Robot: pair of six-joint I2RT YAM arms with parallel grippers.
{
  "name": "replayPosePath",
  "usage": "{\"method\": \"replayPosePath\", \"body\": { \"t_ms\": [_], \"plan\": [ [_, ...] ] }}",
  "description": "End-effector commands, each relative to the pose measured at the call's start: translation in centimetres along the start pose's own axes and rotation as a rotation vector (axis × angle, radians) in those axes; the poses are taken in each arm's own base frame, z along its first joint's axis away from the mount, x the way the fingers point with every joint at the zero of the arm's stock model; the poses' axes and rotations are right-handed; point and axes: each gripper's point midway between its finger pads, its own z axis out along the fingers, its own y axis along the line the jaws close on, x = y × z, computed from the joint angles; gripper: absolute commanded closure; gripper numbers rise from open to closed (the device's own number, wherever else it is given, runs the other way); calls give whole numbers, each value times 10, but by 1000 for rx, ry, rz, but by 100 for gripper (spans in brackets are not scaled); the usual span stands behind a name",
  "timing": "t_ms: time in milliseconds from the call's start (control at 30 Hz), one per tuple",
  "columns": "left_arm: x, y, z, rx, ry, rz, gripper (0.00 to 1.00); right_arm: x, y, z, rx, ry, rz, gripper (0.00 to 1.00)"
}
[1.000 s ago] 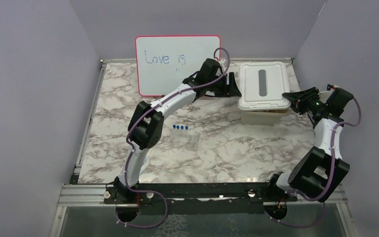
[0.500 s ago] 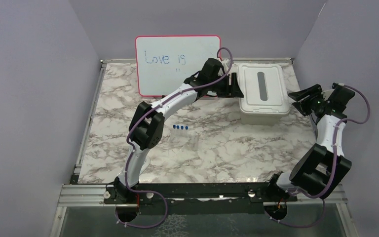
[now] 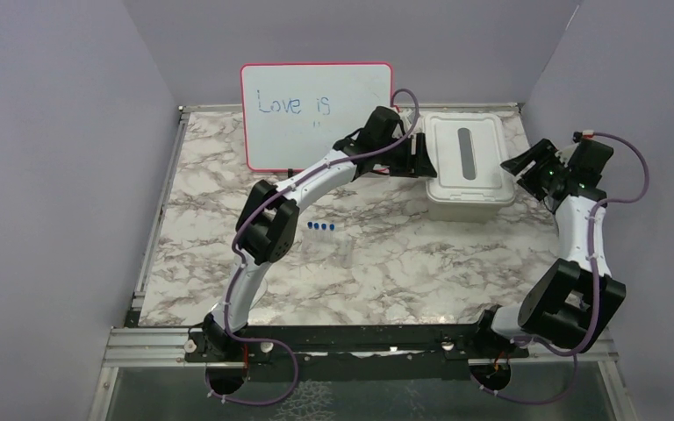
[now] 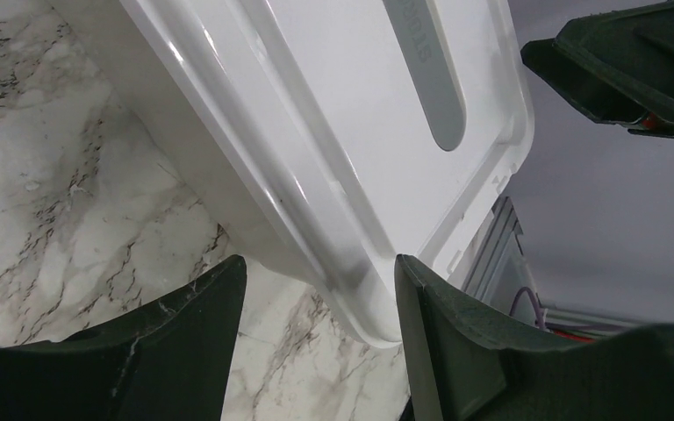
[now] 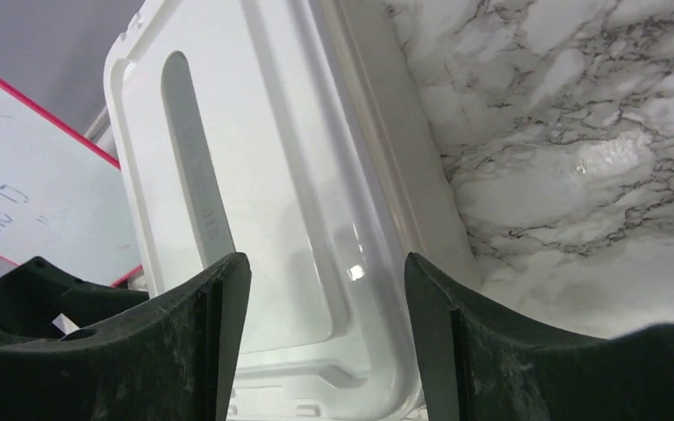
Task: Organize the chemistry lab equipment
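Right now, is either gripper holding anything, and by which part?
Right gripper: nothing; its jaws stand open beside the lid. Left gripper: its fingers straddle the lid's rim, but they do not clamp it.

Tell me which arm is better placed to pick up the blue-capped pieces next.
Left, probably. The blue-capped pieces lie beside its elbow, on the left gripper's side of the bin; the right gripper sits beyond the bin. Both stand open.
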Motion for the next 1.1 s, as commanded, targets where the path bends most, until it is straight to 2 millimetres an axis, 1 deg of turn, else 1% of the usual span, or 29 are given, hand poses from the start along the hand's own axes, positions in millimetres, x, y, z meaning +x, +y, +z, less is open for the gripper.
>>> {"method": "replayPosePath", "body": {
  "t_ms": [0,133,367,467,500,567,633,833,967,1067],
  "plan": [
    [-2,-11,7,16,-5,29,35,-5,-7,4,88,-12,-116,30],
    [-3,-13,9,18,-7,37,39,2,-11,13,137,17,-152,32],
    [-4,-16,10,30,-3,46,44,-1,-27,9,242,-3,-162,46],
    [-5,-16,11,27,-5,46,43,1,-35,11,281,5,-162,52],
    [-5,-16,11,25,-5,48,42,1,-41,10,312,2,-157,53],
    [-4,-13,10,16,-2,51,40,0,-47,9,346,-6,-156,54],
    [-4,-13,11,12,-1,56,39,0,-47,8,348,-10,-155,56],
    [-2,0,15,-31,1,49,38,6,-50,14,344,9,-158,57],
    [5,13,22,-63,14,30,38,18,-53,23,322,60,-152,61],
    [11,24,25,-100,26,16,39,30,-52,30,292,117,-153,64]
  ]
}}
